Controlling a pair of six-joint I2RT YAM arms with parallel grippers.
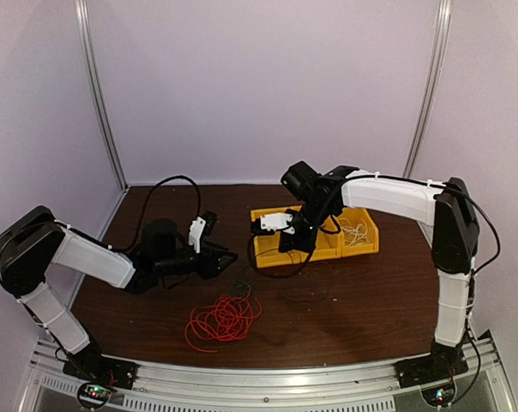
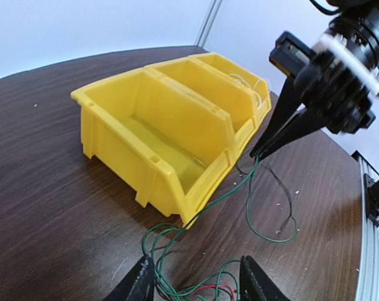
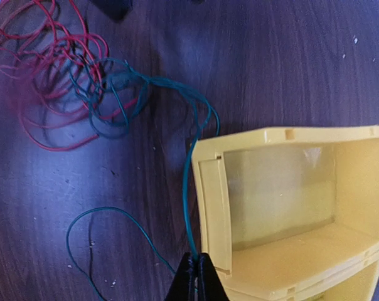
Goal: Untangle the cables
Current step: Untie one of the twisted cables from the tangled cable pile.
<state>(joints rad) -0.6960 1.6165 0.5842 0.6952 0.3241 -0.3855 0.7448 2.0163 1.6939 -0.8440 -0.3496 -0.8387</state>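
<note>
Dark wooden bench (image 1: 353,318) is carrying 3 yellow bins (image 2: 114,147). Right hand (image 3: 194,276), angled down at the bin corner, is pinching the green cable (image 3: 188,188). Left hand (image 2: 196,279) is hovering spread near the red cable (image 1: 223,319), finger bases cropped.

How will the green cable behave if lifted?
Likely floppy: the green cable lies in loose curves from the shut right claw. It probably drags the red cable, since their loops overlap. It might catch the yellow bin corner beside it.

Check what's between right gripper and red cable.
Right wrist view: the green cable, stretched from the right gripper beside the yellow bin into the red cable.
</note>
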